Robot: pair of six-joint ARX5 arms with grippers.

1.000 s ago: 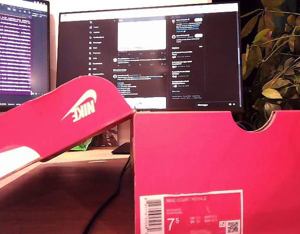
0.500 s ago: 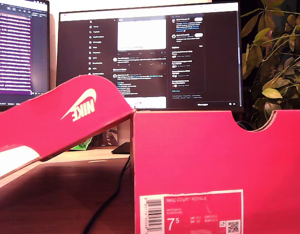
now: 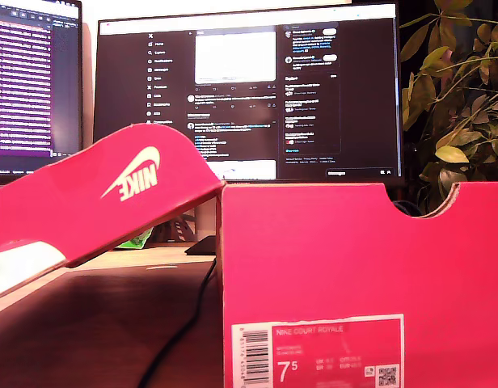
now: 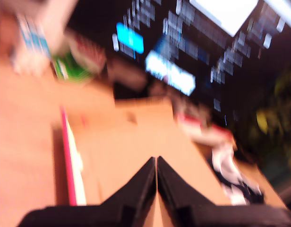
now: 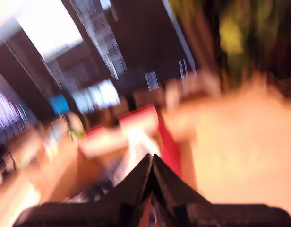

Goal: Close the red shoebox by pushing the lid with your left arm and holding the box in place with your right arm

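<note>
The red shoebox (image 3: 362, 283) stands on the counter (image 3: 111, 323) at five o'clock in the exterior view, its lid (image 3: 103, 198) tilted open toward nine o'clock, while my first end effector (image 4: 156, 163) and my second end effector (image 5: 151, 161) are pinched closed, empty, in blurred wrist views.

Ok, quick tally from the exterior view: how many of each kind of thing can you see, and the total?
Shoebox: 1
Lid: 1
Monitors: 2
Plant: 1
Cable: 1
Total: 6
</note>
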